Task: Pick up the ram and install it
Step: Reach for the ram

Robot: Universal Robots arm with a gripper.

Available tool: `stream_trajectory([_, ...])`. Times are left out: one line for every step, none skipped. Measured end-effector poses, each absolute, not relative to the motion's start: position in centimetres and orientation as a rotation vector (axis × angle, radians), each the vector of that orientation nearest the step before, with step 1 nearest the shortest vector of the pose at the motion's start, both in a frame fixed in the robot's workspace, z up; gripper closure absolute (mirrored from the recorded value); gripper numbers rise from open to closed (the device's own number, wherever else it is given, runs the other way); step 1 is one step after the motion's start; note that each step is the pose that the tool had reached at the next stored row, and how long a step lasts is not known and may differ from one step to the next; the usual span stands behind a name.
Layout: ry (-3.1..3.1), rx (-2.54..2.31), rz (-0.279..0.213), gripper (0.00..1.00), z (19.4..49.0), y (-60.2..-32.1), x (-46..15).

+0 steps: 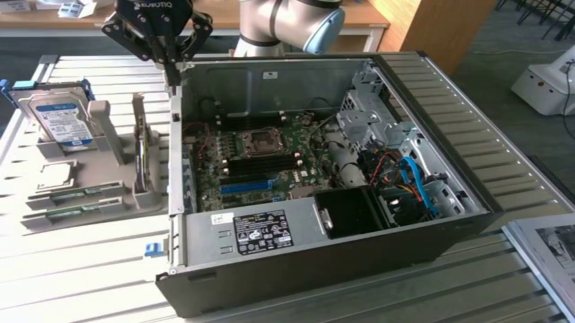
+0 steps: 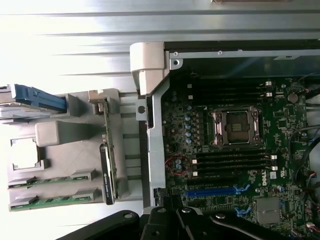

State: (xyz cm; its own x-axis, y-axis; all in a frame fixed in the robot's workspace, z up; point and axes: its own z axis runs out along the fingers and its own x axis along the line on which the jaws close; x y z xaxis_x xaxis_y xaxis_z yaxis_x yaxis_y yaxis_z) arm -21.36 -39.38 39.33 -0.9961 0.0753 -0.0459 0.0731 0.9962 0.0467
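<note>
Two rams, thin green sticks [image 1: 77, 196] [image 1: 74, 211], lie flat in the front grooves of a grey holder [image 1: 108, 202] at the exterior view's left; in the wrist view the same rams [image 2: 50, 178] [image 2: 50, 201] lie side by side. My gripper [image 1: 170, 79] hangs above the back left corner of the open computer case [image 1: 306, 269], well behind the rams and above them. Its fingers are shut with nothing between them. In the wrist view my gripper [image 2: 167, 202] shows over the case wall beside the motherboard [image 2: 240, 150].
A silver hard drive [image 1: 59, 122] stands upright at the back of the holder, and a thin card [image 1: 139, 158] stands on edge near the case. Black memory slots [image 1: 260, 163] and a blue slot [image 1: 244, 186] lie on the motherboard. Cables and a black box fill the case's right side.
</note>
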Motion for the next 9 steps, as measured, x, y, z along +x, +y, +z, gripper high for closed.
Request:
stream_trajectory([3.091,0.115,0.07,0.9,39.33,-39.38,-21.48])
stream_trajectory([3.091,0.115,0.07,0.9,39.32,-39.37,-21.58])
stream_trajectory([3.091,0.115,0.07,0.9,39.33,-39.37,-21.67])
stream_trajectory([3.091,0.115,0.07,0.9,39.33,-39.37,-21.77])
stream_trajectory([3.091,0.115,0.07,0.9,39.33,-39.37,-21.88])
stream_trajectory([3.09,0.115,0.07,0.9,39.33,-39.37,-21.98])
stream_trajectory([3.09,0.115,0.07,0.9,39.33,-39.36,-22.08])
stream_trajectory([3.09,0.115,0.07,0.9,39.33,-39.36,-22.18])
stream_trajectory([3.09,0.115,0.07,0.9,39.33,-39.36,-22.29])
